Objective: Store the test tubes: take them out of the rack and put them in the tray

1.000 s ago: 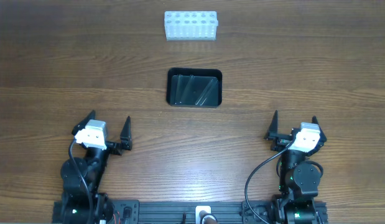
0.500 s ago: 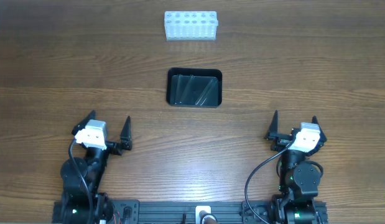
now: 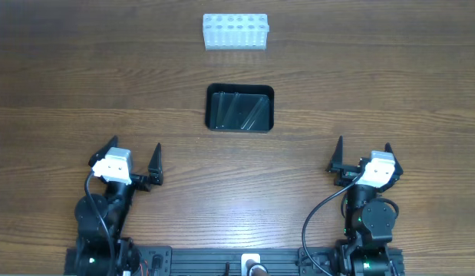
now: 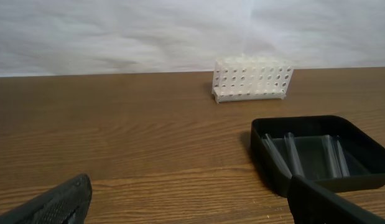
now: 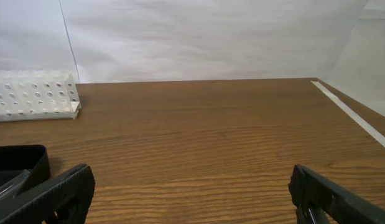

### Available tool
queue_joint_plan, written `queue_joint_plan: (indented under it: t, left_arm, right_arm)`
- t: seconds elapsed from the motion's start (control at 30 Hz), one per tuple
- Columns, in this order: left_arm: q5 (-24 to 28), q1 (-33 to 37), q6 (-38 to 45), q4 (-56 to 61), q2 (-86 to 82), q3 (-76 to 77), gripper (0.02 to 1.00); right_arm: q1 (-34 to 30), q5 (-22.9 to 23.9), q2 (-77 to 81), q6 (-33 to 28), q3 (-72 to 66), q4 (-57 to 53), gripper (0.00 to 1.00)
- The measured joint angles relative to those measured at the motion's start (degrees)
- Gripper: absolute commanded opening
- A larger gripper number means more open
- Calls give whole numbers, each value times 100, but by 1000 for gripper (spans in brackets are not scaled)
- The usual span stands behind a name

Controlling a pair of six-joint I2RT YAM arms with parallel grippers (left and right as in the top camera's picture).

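Observation:
A white test tube rack [image 3: 235, 31] stands at the far middle of the table; its holes look empty from above. It also shows as a white perforated block [image 4: 252, 79] and at the edge [image 5: 33, 94]. The black tray [image 3: 239, 108] sits nearer, with clear test tubes [image 3: 239, 109] lying in it; the tubes [image 4: 309, 154] lie flat inside the tray [image 4: 270, 155]. My left gripper [image 3: 131, 157] is open near the front left, far from both. My right gripper [image 3: 364, 152] is open at the front right, with nothing between its fingers.
Bare wooden table lies all around the tray and rack. A white wall or sheet [image 4: 117, 31] stands behind the table's far edge. A pale strip [image 5: 354, 115] runs along the table's right side.

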Motion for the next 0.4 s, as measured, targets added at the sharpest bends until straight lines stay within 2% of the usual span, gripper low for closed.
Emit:
queue_joint_plan:
  t: [0.4]
  left_arm:
    - [0,0,0,0,-2,0,1000]
  right_arm:
    - [0,0,0,-9,0,-2,993]
